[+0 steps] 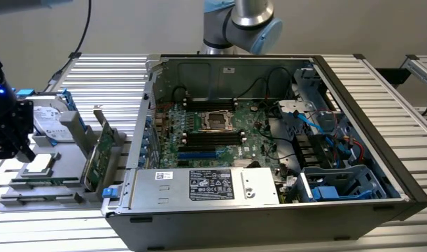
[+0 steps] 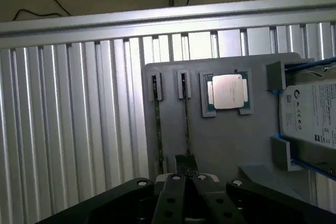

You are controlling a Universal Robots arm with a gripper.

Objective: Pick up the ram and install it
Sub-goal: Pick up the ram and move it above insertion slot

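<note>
Two ram sticks stand on edge in slots of a grey parts holder [image 2: 220,140]; the wrist view shows one ram stick [image 2: 186,116] in line with my fingertips and another ram stick [image 2: 157,124] beside it. In the exterior view a ram stick [image 1: 40,182] lies at the holder's front. My black gripper [image 2: 184,162] is shut, hovering above the holder with nothing between its fingers; it hangs at the exterior view's far left [image 1: 18,149]. The open computer case [image 1: 367,100] shows its motherboard [image 1: 199,134] with dark memory slots [image 1: 213,139].
On the holder also sit a CPU [image 2: 228,92], a silver hard drive [image 2: 310,114] and an upright green expansion card [image 1: 99,155]. A power supply [image 1: 206,185] and blue drive cages [image 1: 339,184] fill the case's front. Ribbed aluminium table [image 2: 68,129] surrounds everything.
</note>
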